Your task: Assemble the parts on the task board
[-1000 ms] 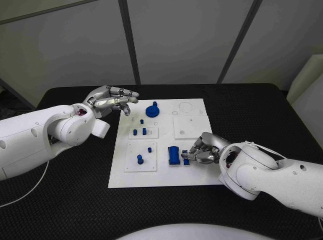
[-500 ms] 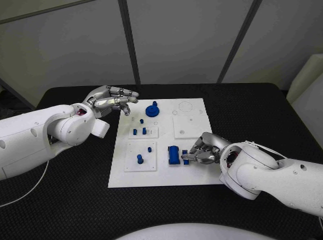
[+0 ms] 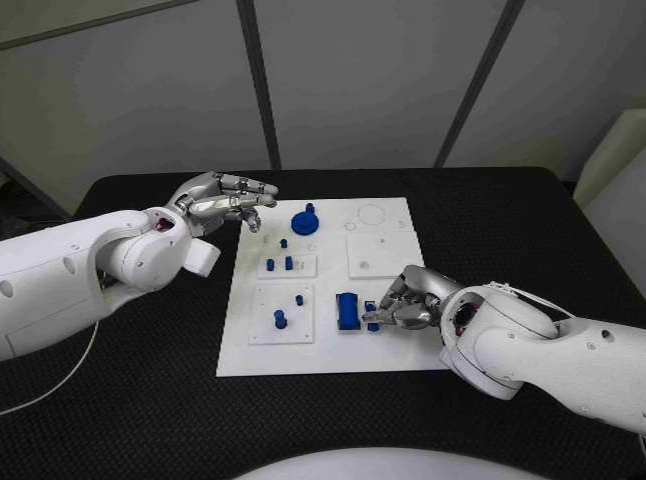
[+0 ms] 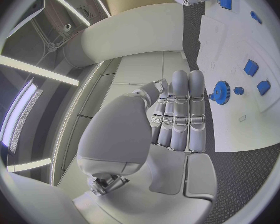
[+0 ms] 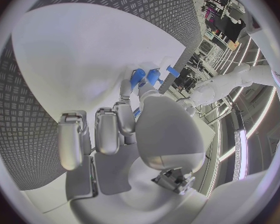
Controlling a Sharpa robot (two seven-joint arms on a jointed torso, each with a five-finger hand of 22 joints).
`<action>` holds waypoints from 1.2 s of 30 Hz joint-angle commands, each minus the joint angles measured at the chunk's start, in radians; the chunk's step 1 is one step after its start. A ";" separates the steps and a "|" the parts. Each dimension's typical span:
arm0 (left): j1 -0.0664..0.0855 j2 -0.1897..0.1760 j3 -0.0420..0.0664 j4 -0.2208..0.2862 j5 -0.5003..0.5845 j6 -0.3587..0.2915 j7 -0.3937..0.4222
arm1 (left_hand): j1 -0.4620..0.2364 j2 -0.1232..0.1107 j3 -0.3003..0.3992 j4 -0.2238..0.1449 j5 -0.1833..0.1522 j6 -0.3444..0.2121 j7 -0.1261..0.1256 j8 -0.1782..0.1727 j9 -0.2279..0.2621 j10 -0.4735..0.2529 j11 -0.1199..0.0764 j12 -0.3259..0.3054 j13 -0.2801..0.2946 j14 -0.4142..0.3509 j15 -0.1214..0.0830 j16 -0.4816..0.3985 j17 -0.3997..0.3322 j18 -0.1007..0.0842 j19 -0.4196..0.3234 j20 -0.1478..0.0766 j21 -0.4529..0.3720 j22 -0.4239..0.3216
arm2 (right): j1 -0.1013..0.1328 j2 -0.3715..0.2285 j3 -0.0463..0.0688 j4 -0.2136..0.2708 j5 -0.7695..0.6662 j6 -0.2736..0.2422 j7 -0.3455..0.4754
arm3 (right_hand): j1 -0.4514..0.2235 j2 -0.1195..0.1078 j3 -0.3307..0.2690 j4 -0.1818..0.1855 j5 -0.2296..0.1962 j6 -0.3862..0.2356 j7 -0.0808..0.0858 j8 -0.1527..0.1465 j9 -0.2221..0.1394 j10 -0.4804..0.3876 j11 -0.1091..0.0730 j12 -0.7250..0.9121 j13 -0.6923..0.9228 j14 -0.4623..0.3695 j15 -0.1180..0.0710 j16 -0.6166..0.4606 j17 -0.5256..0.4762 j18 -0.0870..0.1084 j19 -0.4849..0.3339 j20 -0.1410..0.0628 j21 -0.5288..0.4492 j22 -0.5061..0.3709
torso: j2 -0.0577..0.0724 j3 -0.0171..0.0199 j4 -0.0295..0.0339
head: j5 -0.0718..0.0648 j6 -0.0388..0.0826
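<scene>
The white task board (image 3: 384, 340) lies mid-table. At its near right, my right hand (image 3: 405, 300) pinches a small blue part (image 3: 371, 322) that stands beside a larger blue block (image 3: 348, 310). The right wrist view has both blue pieces (image 5: 145, 77) at the fingertips (image 5: 125, 88). My left hand (image 3: 225, 200) hovers over the board's far left corner with its fingers nearly straight and nothing in them. A blue gear (image 3: 306, 220) sits just to the right of it, also seen as the gear (image 4: 222, 92) in the left wrist view.
Small blue pegs (image 3: 277, 264) stand in a raised tile at the board's left middle, and another peg (image 3: 280, 318) stands in the tile nearer me. A bare square tile (image 3: 374, 255) lies at the right. Black table (image 3: 121, 400) surrounds the board.
My right hand has shifted very slightly at the small blue part. The left hand has not moved.
</scene>
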State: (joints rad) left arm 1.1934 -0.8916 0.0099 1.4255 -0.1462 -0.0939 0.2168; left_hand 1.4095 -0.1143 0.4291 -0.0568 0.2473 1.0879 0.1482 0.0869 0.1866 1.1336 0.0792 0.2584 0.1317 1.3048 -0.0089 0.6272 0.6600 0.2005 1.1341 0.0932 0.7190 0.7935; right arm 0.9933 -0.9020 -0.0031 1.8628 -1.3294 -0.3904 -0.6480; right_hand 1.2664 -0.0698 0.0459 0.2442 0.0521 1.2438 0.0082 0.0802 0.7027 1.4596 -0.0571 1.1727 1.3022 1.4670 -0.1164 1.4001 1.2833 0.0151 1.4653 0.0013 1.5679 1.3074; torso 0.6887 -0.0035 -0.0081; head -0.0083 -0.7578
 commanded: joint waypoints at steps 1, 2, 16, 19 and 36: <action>0.001 0.001 0.001 0.000 0.004 0.012 0.003 | -0.002 0.006 0.002 -0.006 0.004 0.000 0.004 -0.007 0.001 -0.006 0.002 0.004 0.001 -0.001 0.003 -0.006 -0.001 -0.017 -0.001 0.003 -0.004 -0.001 | 0.000 0.003 0.000 -0.007 0.007 0.001 0.021 | -0.015 0.000 -0.001 0.011 -0.004 0.007 0.001 -0.002 0.002 0.003 -0.002 -0.002 0.004 0.050 -0.002 0.005 0.001 -0.015 0.105 -0.006 0.003 0.263 | 0.001 0.0002 -0.0003 | 0.002 0.000; 0.001 0.002 0.001 0.000 0.004 0.012 0.003 | -0.002 0.006 0.002 -0.006 0.004 0.000 0.004 -0.007 0.001 -0.006 0.002 0.004 0.001 -0.001 0.003 -0.006 -0.001 -0.017 -0.001 0.003 -0.004 -0.001 | 0.000 0.004 0.000 -0.010 0.008 -0.001 0.022 | -0.017 0.001 -0.002 0.013 -0.004 0.007 0.001 -0.002 0.003 0.003 -0.002 -0.001 0.004 0.050 -0.002 0.005 0.002 -0.015 0.105 -0.006 0.003 0.263 | 0.002 0.0004 -0.0004 | 0.002 0.000; 0.001 0.003 0.000 -0.001 0.004 0.012 0.001 | -0.003 0.006 0.002 -0.006 0.004 0.000 0.004 -0.007 0.001 -0.006 0.002 0.004 0.002 -0.001 0.003 -0.007 -0.001 -0.017 -0.001 0.003 -0.004 -0.001 | 0.001 0.014 0.000 -0.059 0.026 -0.013 0.066 | -0.005 0.009 -0.004 0.015 -0.004 0.015 -0.005 0.001 0.013 0.004 -0.006 -0.001 0.006 0.050 -0.005 0.006 0.005 -0.015 0.105 -0.008 0.003 0.263 | 0.000 -0.0001 0.0005 | 0.003 -0.001; 0.001 0.003 0.000 -0.002 0.004 0.011 0.001 | -0.005 0.007 0.002 -0.005 0.004 -0.001 0.004 -0.007 0.001 -0.007 0.002 0.004 0.002 -0.001 0.004 -0.007 -0.001 -0.017 -0.001 0.003 -0.005 -0.001 | 0.001 0.015 0.000 -0.063 0.031 -0.010 0.078 | 0.003 0.008 -0.005 0.012 -0.004 0.015 -0.005 0.001 0.015 0.004 -0.007 -0.002 0.006 0.050 -0.005 0.006 0.005 -0.015 0.105 -0.009 0.003 0.263 | 0.000 -0.0001 0.0006 | 0.003 -0.002; -0.001 0.004 0.000 -0.003 0.004 0.012 -0.004 | -0.005 0.007 0.002 -0.005 0.004 -0.001 0.004 -0.007 0.001 -0.007 0.002 0.004 0.002 -0.001 0.004 -0.007 -0.001 -0.017 -0.001 0.003 -0.005 -0.001 | 0.001 0.000 0.000 -0.040 0.079 -0.078 0.198 | -0.023 -0.005 -0.032 0.042 -0.004 0.011 -0.001 -0.004 0.027 0.002 -0.004 -0.009 0.004 0.049 -0.004 0.004 0.002 -0.015 0.105 -0.010 0.003 0.263 | 0.000 -0.0003 -0.0006 | 0.001 -0.001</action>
State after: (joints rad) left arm 1.1918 -0.8890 0.0093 1.4221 -0.1462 -0.0925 0.2122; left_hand 1.4095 -0.1143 0.4291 -0.0567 0.2473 1.0879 0.1482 0.0830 0.1864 1.1336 0.0792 0.2584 0.1323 1.3048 -0.0090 0.6273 0.6600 0.2005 1.1342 0.0932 0.7190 0.7936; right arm 0.9930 -0.9011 -0.0031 1.8186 -1.2758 -0.4291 -0.5092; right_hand 1.2530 -0.0721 0.0111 0.2808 0.0516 1.2510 0.0010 0.0803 0.7295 1.4631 -0.0607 1.1680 1.3036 1.4669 -0.1162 1.4000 1.2871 0.0151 1.4690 -0.0022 1.5679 1.3074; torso 0.6888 -0.0035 -0.0093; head -0.0064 -0.7593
